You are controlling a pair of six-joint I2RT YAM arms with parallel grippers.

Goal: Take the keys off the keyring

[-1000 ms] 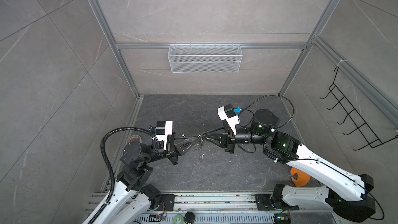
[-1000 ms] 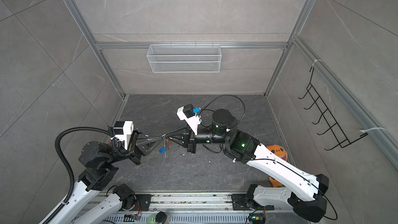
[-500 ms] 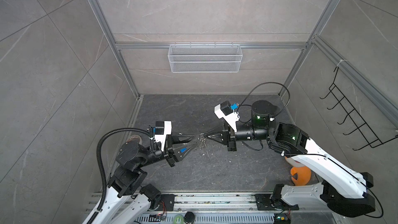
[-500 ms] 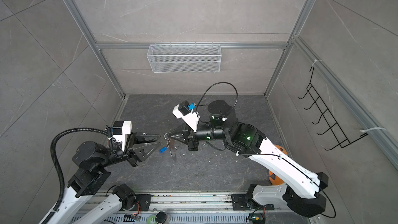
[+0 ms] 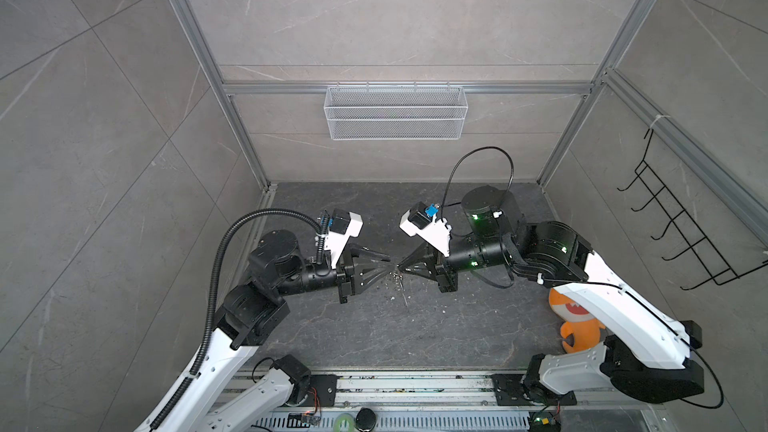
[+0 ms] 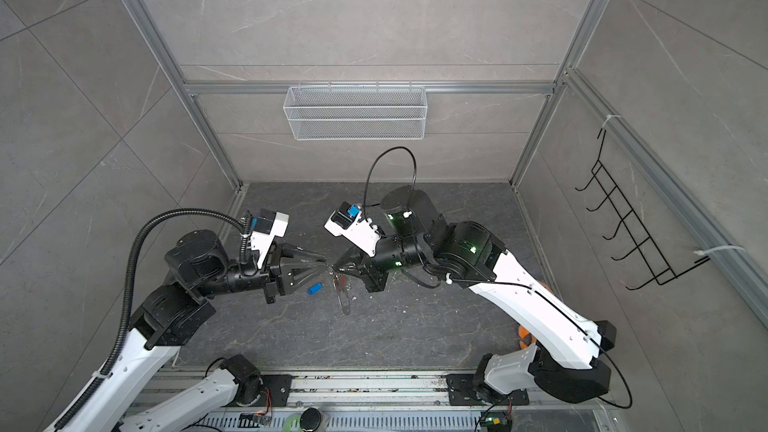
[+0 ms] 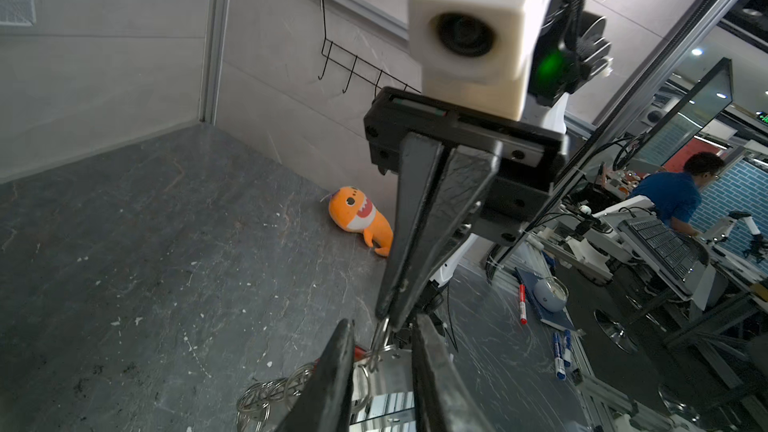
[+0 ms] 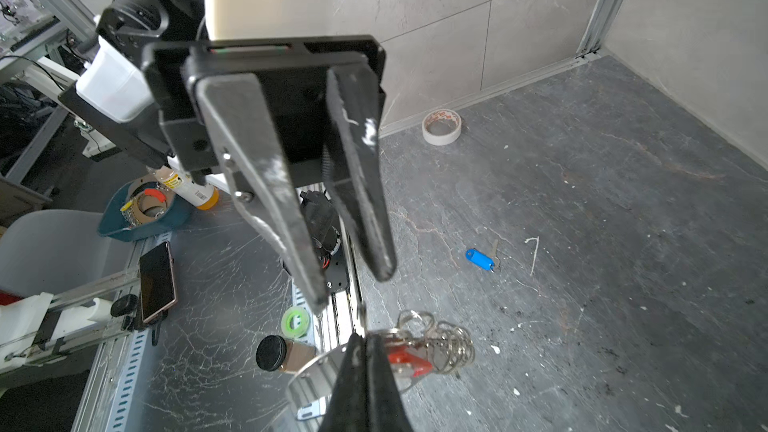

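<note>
My right gripper (image 8: 365, 340) is shut on the keyring (image 8: 449, 347), which hangs above the floor between the two arms. Its silver rings bunch beside the fingers and its flat grey tag (image 7: 390, 371) dangles below. The red key (image 8: 405, 357) is still on the rings. My left gripper (image 7: 382, 322) is open, tip to tip with the right one; its fingers (image 7: 343, 347) stand on either side of the held ring without pinching it. The blue key (image 6: 316, 288) lies loose on the dark floor below the left gripper. In both top views the keyring (image 6: 341, 286) is a small blur.
An orange plush toy (image 5: 577, 322) lies by the right wall. A tape roll (image 8: 441, 127) sits on the floor at the left wall's foot. A white wire basket (image 5: 395, 112) hangs on the back wall and a black hook rack (image 5: 681, 234) on the right wall.
My left gripper has gone from shut on the keyring to open, backed off a little, then come forward again. The right arm has come down a little, still holding the keyring.
</note>
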